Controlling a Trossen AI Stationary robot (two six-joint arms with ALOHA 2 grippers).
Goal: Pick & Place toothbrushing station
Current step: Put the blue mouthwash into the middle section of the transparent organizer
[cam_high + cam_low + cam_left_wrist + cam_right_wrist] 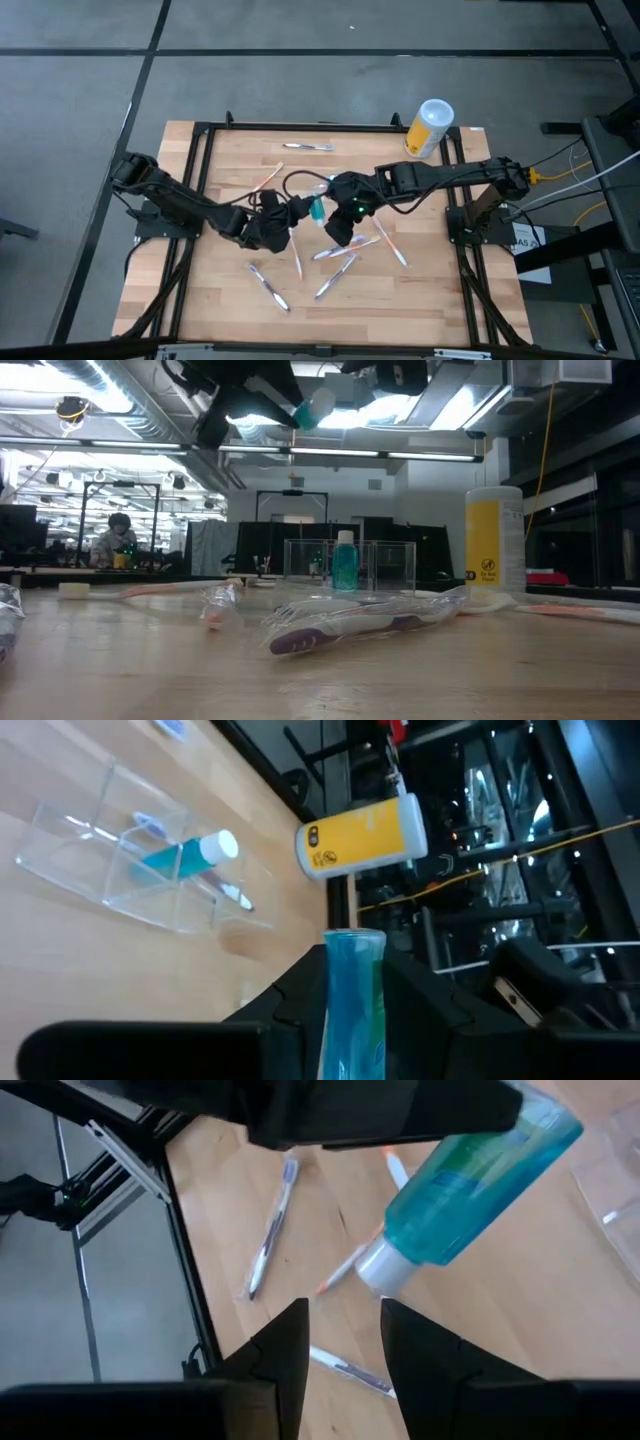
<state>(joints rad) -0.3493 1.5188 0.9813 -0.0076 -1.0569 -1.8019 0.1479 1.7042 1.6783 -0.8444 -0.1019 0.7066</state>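
A see-through blue liquid bottle with a white cap (470, 1190) is clamped at its base in the left gripper (300, 212) and held in the air above the middle of the wooden table (225, 300), cap tilted down. The right gripper (343, 1330) is seen just beside it, fingers apart with nothing between them. The clear plastic toothbrushing station with box-like compartments (120, 860) is set on the table near the middle, toward the far edge; 1 more blue white-capped bottle (185, 855) is seen inside it. A yellow cylinder canister with a white lid (430, 128) is stood at the far right corner. Several plastic-wrapped toothbrushes (270, 285) are scattered over the near half of the table.
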